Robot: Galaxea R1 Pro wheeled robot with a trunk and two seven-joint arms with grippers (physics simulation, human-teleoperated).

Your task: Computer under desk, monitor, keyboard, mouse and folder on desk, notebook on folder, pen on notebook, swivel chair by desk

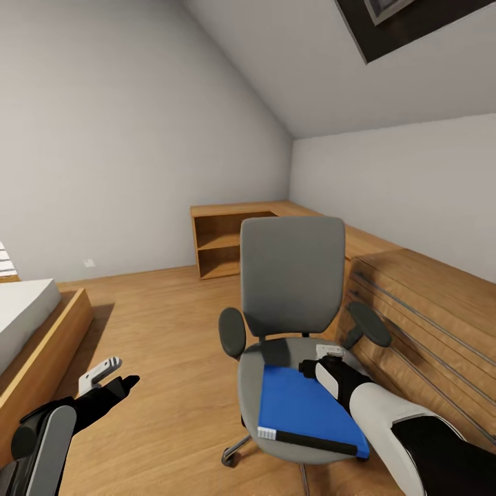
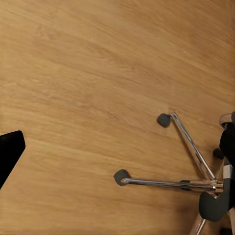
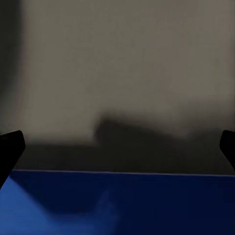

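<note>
Right gripper (image 3: 117, 147) hovers spread over the folder (image 1: 306, 410) on the swivel chair (image 1: 293, 275); left gripper (image 1: 110, 377) idles spread. We judge the folder light, stiff, slippery (grab its far edge).

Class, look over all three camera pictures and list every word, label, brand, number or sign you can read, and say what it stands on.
No readable text in any view.
The folder on the swivel chair has a small white label at its near corner: too small to read.
A small white plate low on the wall: too small to read.
A dark framed panel on the sloped ceiling: cut off by the picture's edge, nothing legible on it.
</note>
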